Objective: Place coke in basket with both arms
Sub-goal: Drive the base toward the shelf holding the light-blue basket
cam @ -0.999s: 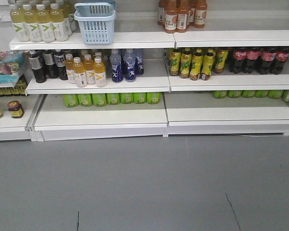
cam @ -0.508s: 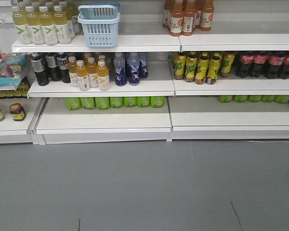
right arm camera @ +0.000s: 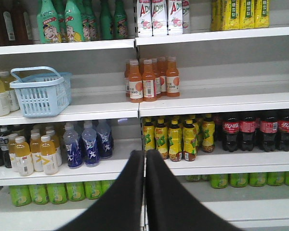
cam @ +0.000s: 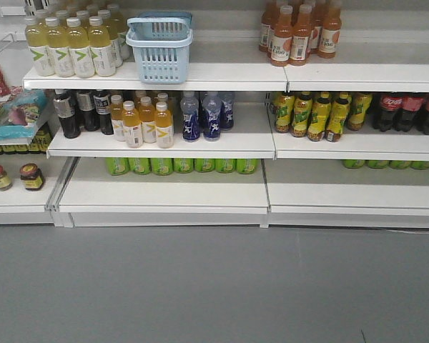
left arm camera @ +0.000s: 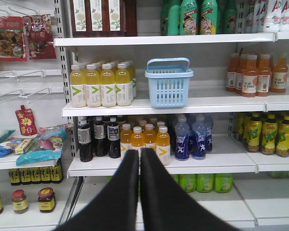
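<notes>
Looking straight on from the front-facing view, white shelves [cam: 222,71] run across the upper half above a grey floor [cam: 214,286]. The basket [cam: 159,46] stands upright on the top shelf at about eleven o'clock in the frame. A block of pale yellow bottles [cam: 71,46] stands just beside it on its nine o'clock side. The coke bottles [cam: 413,108] stand in a row one shelf lower, at the far three o'clock edge. The last one is cut off by the frame, and the row is well apart from the basket.

From the left wrist view, the left gripper [left arm camera: 139,154] rises from six o'clock. Its two black fingers are pressed together along a thin seam, with nothing between them. The basket [left arm camera: 168,83] sits at about one o'clock from the tips, upright on its shelf with its handle raised. The pale yellow bottles [left arm camera: 101,85] are at its nine o'clock.

From the right wrist view, the right gripper [right arm camera: 144,155] also comes up from six o'clock, its fingers closed against each other and gripping nothing. Four coke bottles [right arm camera: 249,130] stand upright in a row at about three o'clock. They are just beside a group of yellow-green bottles [right arm camera: 176,137], which lies on their nine o'clock side. The basket [right arm camera: 41,91] rests one shelf higher at about ten o'clock, well apart from the coke bottles. Orange bottles [right arm camera: 151,79] stand at twelve o'clock above the fingertips.
</notes>
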{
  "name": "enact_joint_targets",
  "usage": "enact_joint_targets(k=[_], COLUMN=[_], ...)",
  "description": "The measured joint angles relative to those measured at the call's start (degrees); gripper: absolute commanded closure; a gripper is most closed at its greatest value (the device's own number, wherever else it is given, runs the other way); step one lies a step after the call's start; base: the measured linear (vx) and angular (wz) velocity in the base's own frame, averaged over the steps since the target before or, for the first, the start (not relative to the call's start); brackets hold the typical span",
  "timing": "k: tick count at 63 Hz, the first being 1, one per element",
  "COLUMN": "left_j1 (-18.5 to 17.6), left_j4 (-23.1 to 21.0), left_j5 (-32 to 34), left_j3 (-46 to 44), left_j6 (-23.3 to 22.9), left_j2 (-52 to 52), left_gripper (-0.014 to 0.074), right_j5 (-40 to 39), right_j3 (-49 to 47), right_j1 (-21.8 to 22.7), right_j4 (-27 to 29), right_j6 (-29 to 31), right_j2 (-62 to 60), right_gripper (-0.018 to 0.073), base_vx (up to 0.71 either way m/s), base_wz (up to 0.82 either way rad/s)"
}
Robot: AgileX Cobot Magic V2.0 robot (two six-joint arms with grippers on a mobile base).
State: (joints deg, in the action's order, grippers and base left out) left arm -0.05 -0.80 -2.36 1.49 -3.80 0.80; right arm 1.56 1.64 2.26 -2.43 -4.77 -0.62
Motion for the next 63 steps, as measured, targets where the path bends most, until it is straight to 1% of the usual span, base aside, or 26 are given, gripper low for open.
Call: enact_joint_targets(k=[63], left_j1=[0.0], left_j4=[0.0], left_j5=[0.0], left_j3=[0.0], left_j6=[0.0], left_j2=[0.0], left_gripper=[0.0603], right_j5=[0.0], right_j3=[0.0], right_j1=[0.0], right_j4=[0.0], right_j6=[0.0], right_j2=[0.0], right_gripper=[0.0564], base_vx=[0.23], base_wz=[0.0])
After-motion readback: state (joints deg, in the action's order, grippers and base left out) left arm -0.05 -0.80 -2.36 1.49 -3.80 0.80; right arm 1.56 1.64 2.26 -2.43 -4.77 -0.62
